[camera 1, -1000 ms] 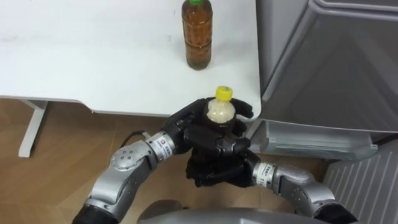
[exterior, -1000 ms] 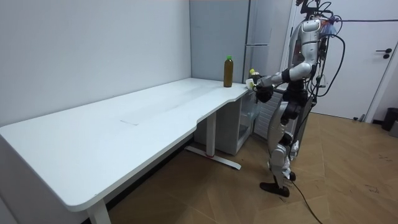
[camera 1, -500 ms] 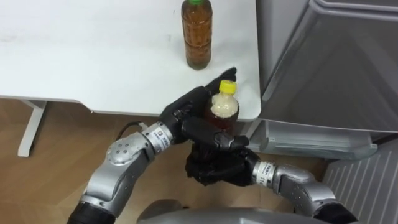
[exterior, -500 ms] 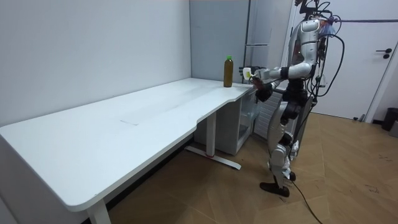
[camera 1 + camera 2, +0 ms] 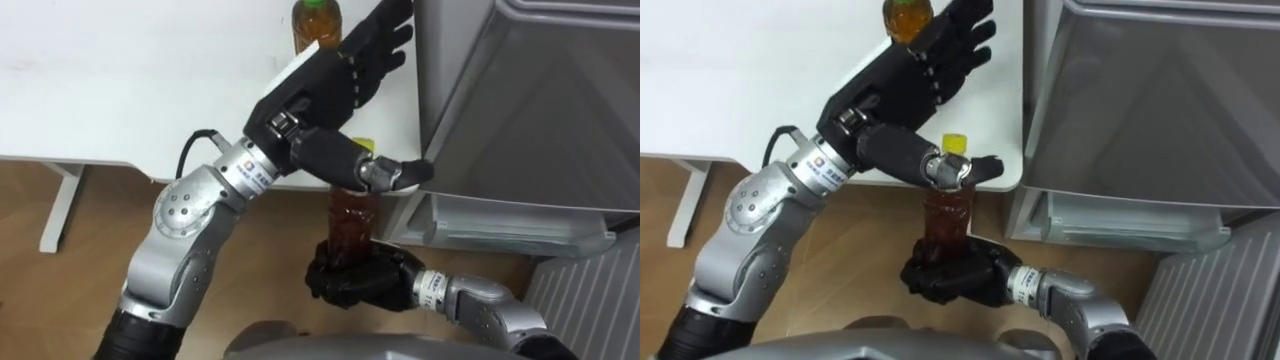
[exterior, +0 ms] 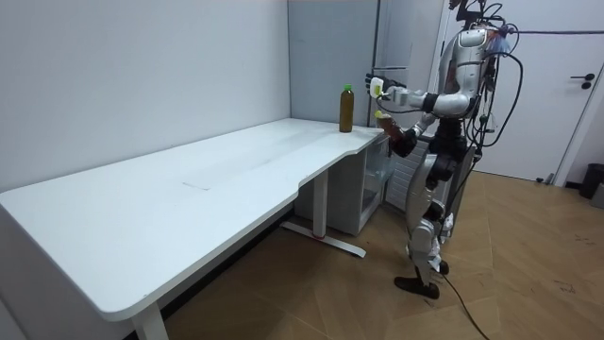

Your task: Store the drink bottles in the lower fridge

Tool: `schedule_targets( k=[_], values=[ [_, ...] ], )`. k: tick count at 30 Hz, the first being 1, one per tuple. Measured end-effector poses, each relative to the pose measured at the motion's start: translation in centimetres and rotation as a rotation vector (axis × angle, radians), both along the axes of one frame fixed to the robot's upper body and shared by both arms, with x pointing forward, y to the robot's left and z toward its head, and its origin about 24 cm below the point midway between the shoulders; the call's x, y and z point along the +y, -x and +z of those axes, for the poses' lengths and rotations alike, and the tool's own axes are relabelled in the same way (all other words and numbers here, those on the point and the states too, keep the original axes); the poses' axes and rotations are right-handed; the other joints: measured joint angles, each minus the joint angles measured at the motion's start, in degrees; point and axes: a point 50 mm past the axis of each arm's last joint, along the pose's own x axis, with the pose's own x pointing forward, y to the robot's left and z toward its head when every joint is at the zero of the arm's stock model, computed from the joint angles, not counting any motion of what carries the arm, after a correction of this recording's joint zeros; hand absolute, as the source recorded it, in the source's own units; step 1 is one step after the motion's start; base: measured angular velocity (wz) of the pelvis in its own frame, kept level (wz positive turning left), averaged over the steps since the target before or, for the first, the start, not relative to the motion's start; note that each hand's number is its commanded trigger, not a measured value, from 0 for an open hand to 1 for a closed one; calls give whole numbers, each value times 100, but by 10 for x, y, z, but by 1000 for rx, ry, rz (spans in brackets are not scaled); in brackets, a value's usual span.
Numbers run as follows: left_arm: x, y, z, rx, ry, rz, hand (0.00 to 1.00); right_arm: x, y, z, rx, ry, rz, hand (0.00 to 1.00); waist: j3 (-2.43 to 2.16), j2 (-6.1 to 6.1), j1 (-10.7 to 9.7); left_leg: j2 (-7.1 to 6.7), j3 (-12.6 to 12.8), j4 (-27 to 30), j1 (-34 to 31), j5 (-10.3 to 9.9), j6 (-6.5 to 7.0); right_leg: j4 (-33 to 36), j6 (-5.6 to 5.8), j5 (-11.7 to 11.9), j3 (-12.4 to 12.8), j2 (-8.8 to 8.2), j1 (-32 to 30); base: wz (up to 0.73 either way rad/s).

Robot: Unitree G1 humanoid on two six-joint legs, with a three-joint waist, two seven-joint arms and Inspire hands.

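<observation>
The right hand (image 5: 950,275) grips the yellow-capped tea bottle (image 5: 945,225) from below. The left hand (image 5: 910,75) is spread open and holds nothing. Next job, I think: carry the bottle low into the fridge (image 5: 1140,100).

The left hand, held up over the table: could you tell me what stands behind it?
A green-capped bottle of brown drink on the white table; the open left hand covers its lower body.

Clear, glossy plastic it was on the bottle (image 5: 945,225), with a smooth matt yellow cap (image 5: 956,143). The left hand (image 5: 905,75) and right hand (image 5: 950,275) were matt black, hard-shelled. The table (image 5: 740,80) looked smooth, matt white. The fridge (image 5: 1140,100) was dull grey metal, and the floor (image 5: 845,260) was wood-grained with a faint sheen.
</observation>
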Motion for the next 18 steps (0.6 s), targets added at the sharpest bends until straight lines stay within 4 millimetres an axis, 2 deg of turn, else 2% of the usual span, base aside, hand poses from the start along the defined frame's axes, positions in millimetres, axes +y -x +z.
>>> schedule_targets(
  k=[4, 7, 12, 18],
  values=[
    [4, 1, 15, -39, 86, -1, 0, -3, 7, -4, 28, 11, -6, 100, -8, 12, 12, 3, 3, 11, 0, 0, 0, 2, 0, 0, 2, -1, -7, 0],
    [12, 3, 35, -104, 150, 27, 0, -9, 14, -7, 64, 31, -20, 100, -11, 17, 25, 2, 5, 14, 0, 0, 0, 3, 0, 0, -3, -3, -4, 0],
    [21, 2, 53, -169, 211, 88, 0, -13, 18, -10, 76, 57, -38, 100, -33, 51, 217, 6, 18, -19, 110, 0, -1, -3, 0, 0, 4, 1, 79, -3],
    [45, -2, 65, -239, 220, 272, 0, -19, 24, -13, 98, 65, -98, 100, -47, 83, 410, 3, 12, -60, 186, 9, -12, -2, 3, -2, 13, 4, 163, 0]
  ],
)
